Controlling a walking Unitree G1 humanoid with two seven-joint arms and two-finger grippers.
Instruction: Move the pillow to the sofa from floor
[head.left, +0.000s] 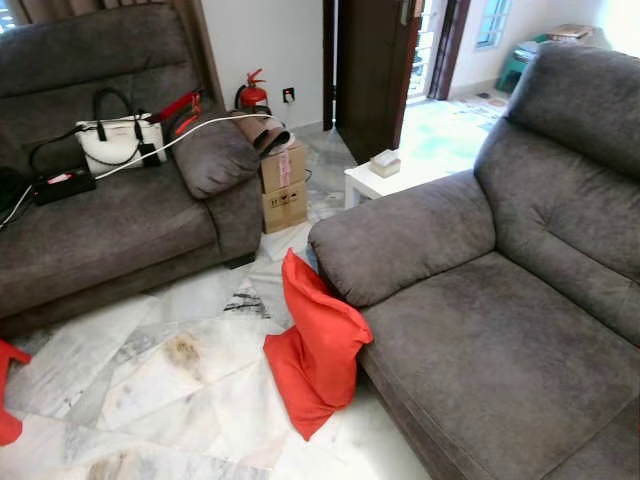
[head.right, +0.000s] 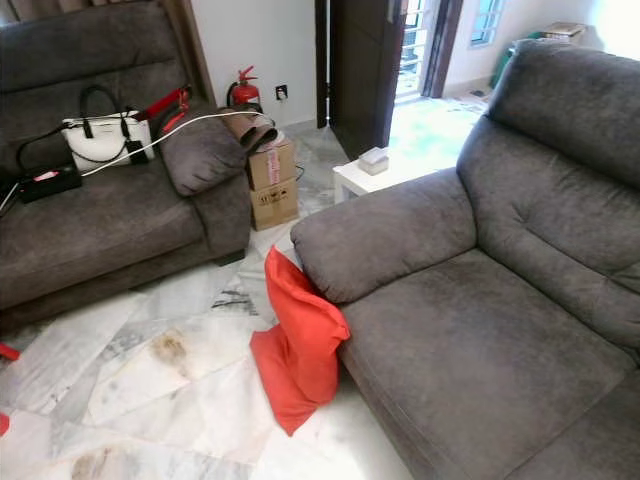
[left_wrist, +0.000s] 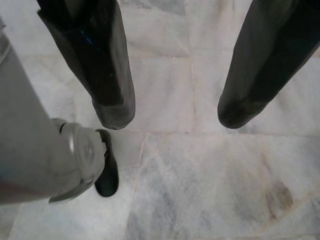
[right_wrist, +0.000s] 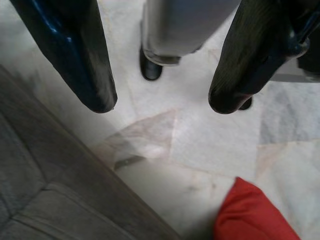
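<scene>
Red pillow found on marble floor, upright, leaned against front of grey sofa below its armrest. Sofa seat bare.

Left gripper: fingers spread wide, nothing held, hung over floor; robot's foot seen just beyond fingertips. Pillow well apart from it.

Right gripper: fingers spread wide, nothing held, hung over floor. Sofa edge near one fingertip, pillow corner near other, neither touched.

Second sofa noted across floor, white handbag on seat; cardboard box beside it.
</scene>
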